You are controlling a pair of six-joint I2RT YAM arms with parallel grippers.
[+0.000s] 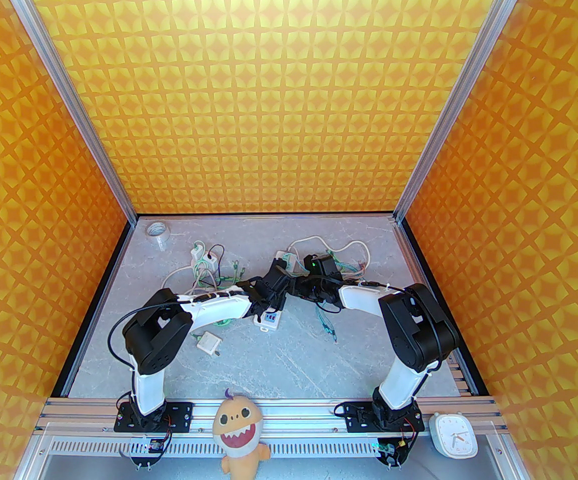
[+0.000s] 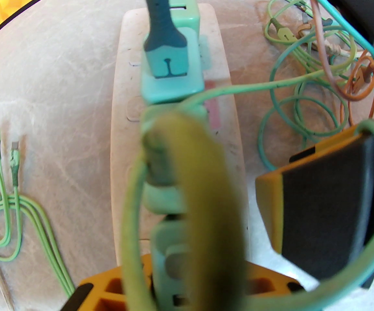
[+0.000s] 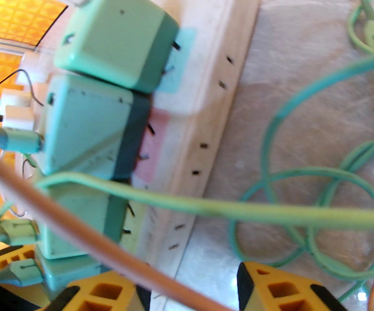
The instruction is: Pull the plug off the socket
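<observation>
The left gripper (image 2: pixel 235 241) shows both its yellow fingers at the bottom edge of its wrist view, either side of a charger. A blurred olive cable (image 2: pixel 199 190) hangs across the lens, and I cannot tell whether anything is clamped. The white power strip (image 2: pixel 122 141) runs from bottom centre up the frame, between those fingers. It carries a row of mint-green charger plugs (image 2: pixel 174 89). The upper one holds a teal USB connector (image 2: pixel 162 28) marked with a small dark anchor-shaped line.

The right gripper (image 3: pixel 177 274) stands wide, its yellow fingers (image 3: pixel 284 287) at the bottom of its wrist view. The strip's side wall passes between them, and bare marbled table (image 3: pixel 303 76) shows between the wall and the right-hand finger. At upper left, a middle charger (image 3: pixel 86 131) sits over a pink outlet face (image 3: pixel 154 131) with metal prongs showing. The specks on its casing are too blurred to read.

In the top view both grippers meet mid-table over the strip.
</observation>
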